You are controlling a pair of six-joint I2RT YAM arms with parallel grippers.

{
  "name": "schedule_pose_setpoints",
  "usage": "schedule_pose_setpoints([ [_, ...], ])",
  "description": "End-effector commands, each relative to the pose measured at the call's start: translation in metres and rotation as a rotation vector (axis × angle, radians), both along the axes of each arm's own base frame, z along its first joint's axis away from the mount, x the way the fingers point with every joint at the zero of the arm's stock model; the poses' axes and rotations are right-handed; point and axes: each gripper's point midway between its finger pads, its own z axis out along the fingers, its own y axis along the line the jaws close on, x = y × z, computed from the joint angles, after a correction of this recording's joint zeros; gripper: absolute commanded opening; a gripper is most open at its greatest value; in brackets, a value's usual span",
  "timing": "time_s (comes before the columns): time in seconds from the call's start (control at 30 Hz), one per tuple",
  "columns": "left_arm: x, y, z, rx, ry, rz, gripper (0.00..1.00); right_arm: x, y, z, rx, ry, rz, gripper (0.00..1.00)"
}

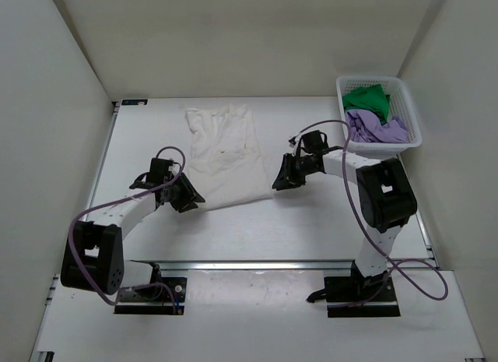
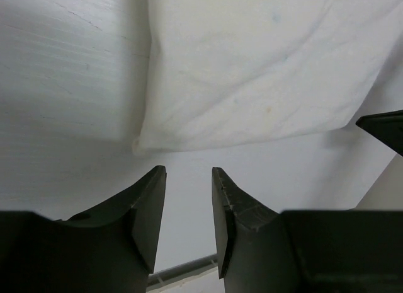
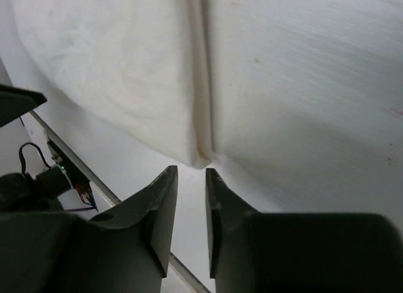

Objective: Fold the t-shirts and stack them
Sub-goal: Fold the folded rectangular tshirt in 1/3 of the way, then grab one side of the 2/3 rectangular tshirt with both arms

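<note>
A cream-white t-shirt (image 1: 226,153) lies flat on the table, folded lengthwise into a long strip. My left gripper (image 1: 192,198) sits at its near left corner, my right gripper (image 1: 278,181) at its near right corner. In the left wrist view the left gripper (image 2: 189,173) is open with nothing between its fingers, just short of the shirt's corner (image 2: 141,145). In the right wrist view the right gripper (image 3: 191,173) stands slightly open and empty, just short of the shirt's corner (image 3: 200,159). A green t-shirt (image 1: 368,100) and a purple t-shirt (image 1: 372,128) lie bunched in the basket.
A white lattice basket (image 1: 410,113) stands at the back right corner of the table. White walls close in the left, back and right sides. A metal rail (image 1: 272,263) runs along the near edge in front of the arm bases.
</note>
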Motion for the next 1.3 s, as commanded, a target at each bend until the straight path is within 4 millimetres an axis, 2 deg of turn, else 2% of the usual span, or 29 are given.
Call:
schedule_pose_setpoints([
  [0.0,-0.009,0.005,-0.004,-0.018,0.019,0.044,0.46,0.004,0.004,0.029,0.075,-0.084,0.004,0.24],
  [0.03,-0.01,0.005,-0.007,-0.02,0.018,0.052,0.47,-0.001,0.007,0.026,0.091,-0.072,0.011,0.3],
  [0.13,-0.014,0.01,-0.019,-0.012,0.032,0.069,0.49,-0.011,0.015,0.023,0.111,-0.053,0.023,0.38],
  [0.17,-0.012,0.014,-0.019,-0.002,0.023,0.089,0.5,-0.017,0.018,0.018,0.105,-0.036,0.037,0.38],
  [0.3,-0.008,0.017,-0.026,-0.002,0.024,0.113,0.51,-0.015,0.015,0.001,0.108,-0.008,-0.007,0.38],
  [0.33,-0.009,0.014,-0.029,-0.002,0.035,0.104,0.52,-0.014,0.017,0.003,0.12,-0.021,0.001,0.39],
  [0.6,-0.007,0.018,-0.047,0.017,0.057,0.16,0.36,-0.007,0.02,-0.014,0.091,0.002,-0.013,0.39],
  [0.7,-0.003,0.016,-0.046,0.02,0.053,0.162,0.29,-0.008,0.022,-0.022,0.09,0.013,-0.017,0.36],
  [0.77,0.003,0.014,-0.044,0.021,0.043,0.156,0.23,-0.007,0.023,-0.022,0.094,0.018,-0.022,0.25],
  [0.8,0.003,0.014,-0.044,0.025,0.044,0.157,0.18,-0.006,0.025,-0.021,0.098,0.01,-0.02,0.24],
  [0.9,0.006,0.012,-0.042,0.036,0.044,0.137,0.09,-0.007,0.024,-0.025,0.094,0.019,-0.022,0.12],
  [0.97,0.011,0.012,-0.036,0.042,0.022,0.126,0.01,-0.004,0.024,-0.023,0.093,0.011,-0.028,0.01],
  [1.07,0.0,0.011,-0.038,0.098,0.064,0.065,0.0,-0.009,0.022,-0.02,0.083,0.016,-0.025,0.0],
  [1.1,-0.001,0.008,-0.034,0.123,0.054,0.029,0.0,-0.011,0.021,-0.012,0.078,-0.006,-0.028,0.0],
  [1.2,-0.031,0.003,-0.033,0.144,0.102,-0.058,0.0,-0.041,0.011,-0.005,0.058,-0.001,-0.007,0.01],
  [1.23,-0.043,0.0,-0.028,0.136,0.115,-0.094,0.0,-0.058,0.006,-0.003,0.039,0.008,-0.003,0.01],
  [1.27,-0.061,0.003,-0.032,0.153,0.163,-0.12,0.0,-0.071,0.001,-0.005,0.022,0.029,0.001,0.01],
])
